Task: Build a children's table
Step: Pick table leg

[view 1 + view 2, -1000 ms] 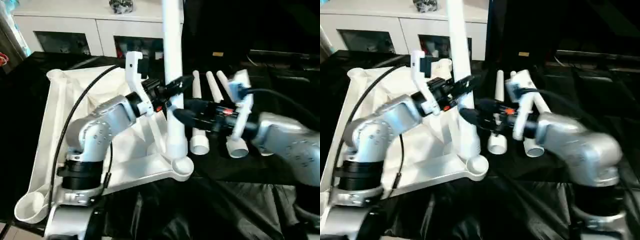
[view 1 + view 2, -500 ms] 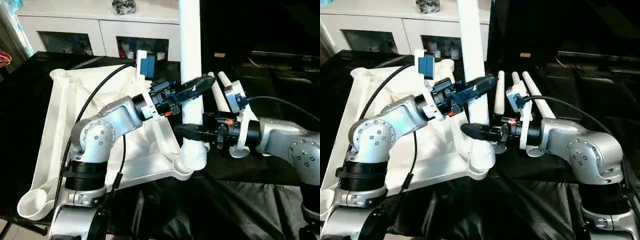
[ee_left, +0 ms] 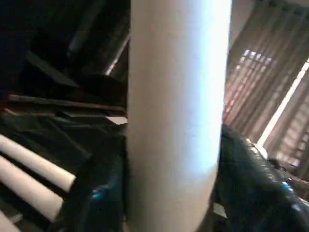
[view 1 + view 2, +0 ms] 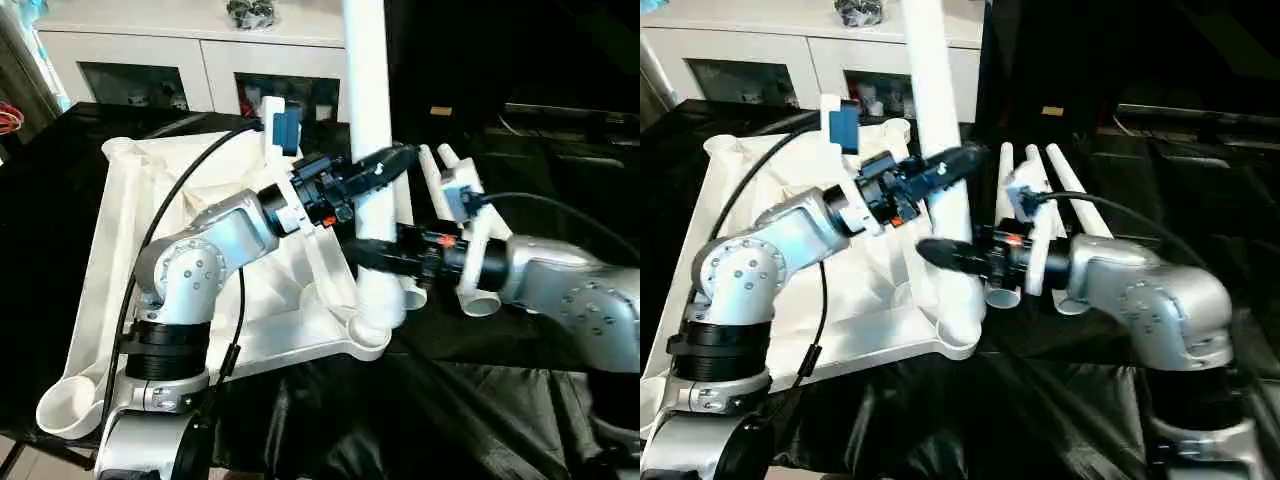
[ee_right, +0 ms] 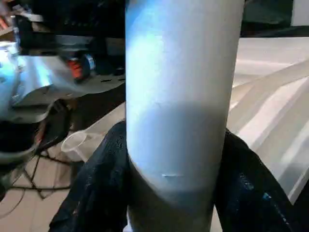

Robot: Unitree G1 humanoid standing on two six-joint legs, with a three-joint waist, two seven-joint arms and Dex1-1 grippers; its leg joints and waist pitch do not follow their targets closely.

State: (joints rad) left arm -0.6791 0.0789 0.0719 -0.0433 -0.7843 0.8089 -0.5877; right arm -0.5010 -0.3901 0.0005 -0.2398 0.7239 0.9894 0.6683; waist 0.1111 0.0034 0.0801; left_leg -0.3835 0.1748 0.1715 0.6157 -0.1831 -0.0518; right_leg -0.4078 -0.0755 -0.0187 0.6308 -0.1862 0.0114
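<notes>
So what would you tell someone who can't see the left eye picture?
Both grippers clamp one upright white leg over a corner socket of the upside-down tabletop: left gripper higher, right gripper lower. Spare legs lie on the black cloth behind.

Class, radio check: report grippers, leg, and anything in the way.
Left gripper and right gripper both shut on upright leg. Leg foot at tabletop corner socket. Spare legs lie beside, clear.

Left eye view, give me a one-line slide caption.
Both claws, left claw above right claw, hold an upright white leg at the near corner socket of the upturned tabletop.
</notes>
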